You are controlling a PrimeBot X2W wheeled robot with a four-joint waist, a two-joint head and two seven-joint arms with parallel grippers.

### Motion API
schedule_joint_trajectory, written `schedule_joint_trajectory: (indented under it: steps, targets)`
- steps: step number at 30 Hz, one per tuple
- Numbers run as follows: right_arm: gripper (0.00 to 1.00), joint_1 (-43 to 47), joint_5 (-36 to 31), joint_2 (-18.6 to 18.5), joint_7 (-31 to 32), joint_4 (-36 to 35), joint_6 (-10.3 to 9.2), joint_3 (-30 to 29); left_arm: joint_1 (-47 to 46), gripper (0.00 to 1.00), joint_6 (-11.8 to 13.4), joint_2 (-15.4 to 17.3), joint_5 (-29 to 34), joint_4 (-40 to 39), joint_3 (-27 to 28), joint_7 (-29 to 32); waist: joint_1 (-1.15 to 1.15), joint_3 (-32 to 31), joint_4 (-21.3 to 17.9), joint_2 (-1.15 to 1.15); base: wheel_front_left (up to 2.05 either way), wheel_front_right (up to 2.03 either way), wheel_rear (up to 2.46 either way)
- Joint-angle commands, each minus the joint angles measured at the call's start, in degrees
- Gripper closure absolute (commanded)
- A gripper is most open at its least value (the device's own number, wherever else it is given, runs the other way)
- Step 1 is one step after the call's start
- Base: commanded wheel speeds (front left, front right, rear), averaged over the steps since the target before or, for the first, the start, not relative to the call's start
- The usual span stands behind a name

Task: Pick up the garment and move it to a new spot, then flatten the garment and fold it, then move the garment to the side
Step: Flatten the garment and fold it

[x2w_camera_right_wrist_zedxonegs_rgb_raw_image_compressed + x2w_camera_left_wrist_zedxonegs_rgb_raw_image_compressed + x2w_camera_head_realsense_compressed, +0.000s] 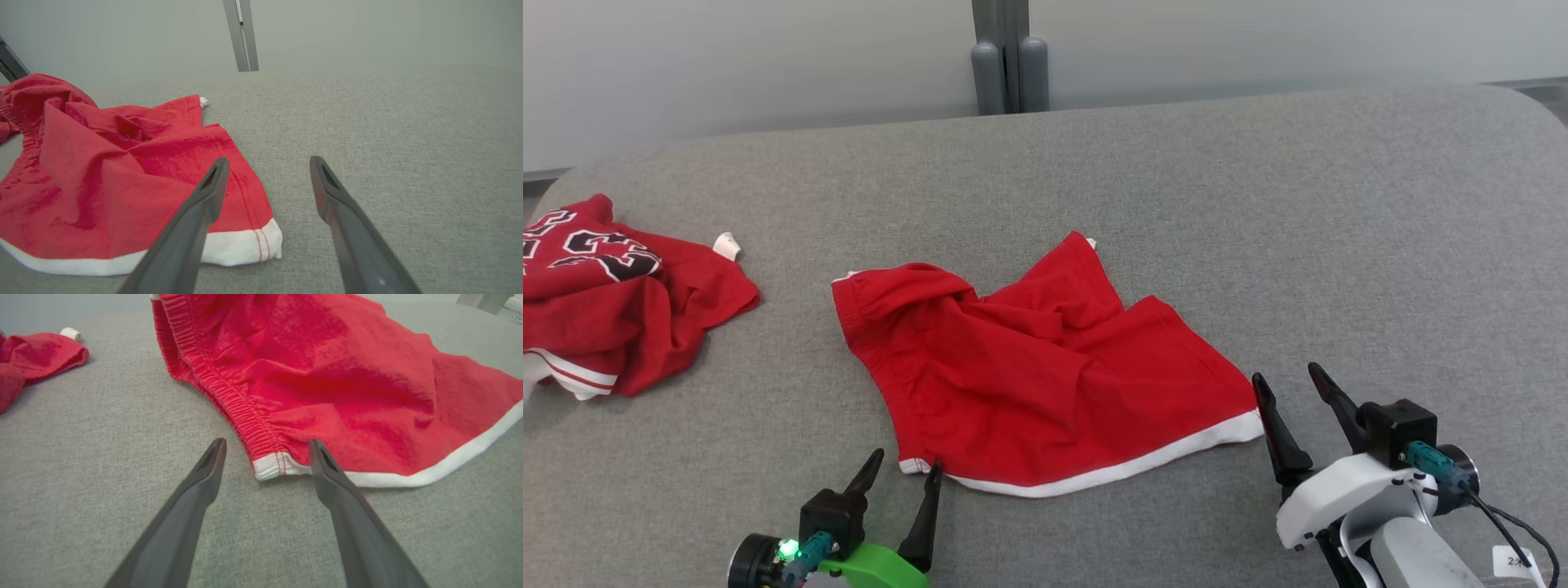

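Note:
The garment [1037, 367] is a pair of red shorts with a white hem, lying rumpled in the middle of the grey surface. My left gripper [907, 469] is open at the near left hem corner; in the left wrist view that corner [271, 465] lies just past and between the open fingers of the gripper [265, 447]. My right gripper [1290, 380] is open beside the near right hem corner. In the right wrist view the shorts [110, 179] lie left of the gripper [267, 163], its left finger over the cloth, nothing held.
A second red garment [605, 302] with black and white lettering lies crumpled at the far left; its edge [36, 359] shows in the left wrist view. A grey post [1009, 57] stands behind the surface's [1339, 245] far edge. Bare grey fabric spreads to the right.

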Motion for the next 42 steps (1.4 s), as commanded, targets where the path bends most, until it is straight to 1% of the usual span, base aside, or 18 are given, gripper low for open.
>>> schedule_joint_trajectory:
  steps: [1, 6, 14, 15, 16, 17, 18, 19, 20, 22, 25, 29, 31, 34, 38, 39, 41, 42]
  targets:
    - [0.0, -1.6, 0.6, -0.2, -0.2, 1.8, -0.02, 0.5, -1.4, 0.0, -0.1, 0.5, -1.0, 1.3, -0.7, 0.0, 0.0, 1.8, -0.5, 0.0, 0.0, 0.0, 0.0]
    - [0.0, -5.4, 2.1, 0.2, -0.2, 9.3, -0.02, 2.8, -4.0, 0.0, -0.1, 1.5, -2.8, 5.8, -2.4, 0.0, 0.0, 3.2, -0.9, 0.0, 0.0, 0.0, 0.0]
    - [0.0, -6.8, 5.0, 1.1, -0.2, 16.4, -0.02, 6.6, -5.0, 0.0, -0.1, 1.6, -5.4, 6.2, -6.3, 0.0, 0.0, 3.4, -0.2, 0.0, 0.0, 0.0, 0.0]
    - [0.0, -6.8, 5.4, 1.2, -0.1, 17.0, -0.02, 6.9, -5.0, 0.03, -0.1, 1.7, -5.8, 6.3, -6.7, 0.0, 0.0, 3.4, -0.1, 0.0, 0.0, 0.0, 0.0]
    - [0.0, -6.9, 5.8, 1.3, 0.0, 17.7, -0.01, 7.3, -5.1, 0.17, -0.1, 1.7, -6.2, 6.2, -7.4, 0.0, 0.0, 3.4, 0.0, 0.0, 0.0, 0.0, 0.0]
    - [0.0, -7.0, 6.4, 1.4, 0.0, 18.2, -0.01, 7.6, -5.3, 0.36, -0.1, 1.7, -6.4, 6.2, -7.8, 0.0, 0.0, 3.5, 0.1, 0.0, 0.0, 0.0, 0.0]
    - [0.53, -7.1, 7.2, 1.6, 0.0, 18.9, -0.01, 8.0, -5.5, 0.68, -0.1, 1.7, -6.7, 6.3, -8.0, 0.0, 0.0, 3.5, 0.1, 0.0, 0.0, 0.0, 0.0]
    - [0.96, -7.3, 7.8, 1.7, 0.0, 19.3, -0.01, 8.2, -5.7, 0.94, -0.1, 1.7, -6.9, 6.3, -8.2, 0.0, 0.0, 3.6, 0.2, 0.0, 0.0, 0.0, 0.0]
    - [1.0, -7.7, 8.3, 1.7, 0.0, 19.6, -0.01, 8.7, -6.0, 1.0, -0.1, 1.7, -7.2, 6.3, -8.6, 0.0, 0.0, 3.7, 0.2, 0.0, 0.0, 0.0, 0.0]
    - [1.0, -8.4, 9.1, 1.6, 0.0, 19.0, -0.01, 9.5, -6.2, 1.0, -0.1, 1.6, -7.7, 5.9, -9.0, 0.0, 0.0, 3.8, 0.2, 0.0, 0.0, 0.0, 0.0]
    - [1.0, -9.0, 10.0, 0.8, 0.0, 16.2, -0.01, 9.0, -6.5, 1.0, -0.1, 2.0, -7.8, 4.1, -8.6, 0.0, 0.0, 3.8, 0.1, 0.0, 0.0, 0.0, 0.0]
    - [1.0, -8.8, 11.3, 0.0, -0.1, 11.4, -0.02, 7.5, -6.4, 1.0, -0.1, 2.9, -7.4, -1.1, -6.9, 0.0, 0.0, 3.6, 0.0, 0.0, 0.0, 0.0, 0.0]
    - [1.0, -9.0, 12.4, -1.4, -0.1, 7.8, -0.02, 6.5, -7.1, 1.0, -0.1, 4.3, -6.7, -5.8, -5.9, 0.0, 0.0, 3.6, 0.1, 0.0, 0.0, 0.0, 0.0]
    - [1.0, -10.8, 13.6, -2.4, -0.1, 4.9, -0.02, 6.6, -9.1, 1.0, -0.1, 5.8, -6.6, -9.9, -5.6, 0.0, 0.0, 4.0, 0.0, 0.0, 0.0, 0.0, 0.0]
    - [1.0, -15.9, 14.7, -4.5, -0.1, 2.8, -0.03, 7.6, -15.1, 1.0, -0.1, 8.4, -7.8, -12.1, -7.5, 0.0, 0.0, 5.2, -0.4, 0.0, 0.0, 0.0, 0.0]
    - [1.0, -17.9, 15.4, -4.8, -0.1, 2.8, -0.02, 7.9, -17.9, 1.0, -0.1, 9.5, -7.5, -11.8, -8.7, 0.0, 0.0, 5.8, -0.5, 0.0, 0.0, 0.0, 0.0]
    - [1.0, -22.9, 16.1, -5.5, -0.1, 3.1, -0.02, 8.2, -23.7, 1.0, -0.1, 10.4, -9.2, -10.8, -10.3, 0.1, 0.0, 7.2, -0.9, 0.0, 0.0, 0.0, 0.0]
    - [1.0, -26.0, 16.2, -6.1, -0.1, 3.7, -0.02, 8.7, -27.4, 1.0, -0.1, 11.4, -9.6, -10.1, -11.2, 0.3, 0.0, 8.2, -1.3, 0.0, 0.0, 0.0, 0.0]
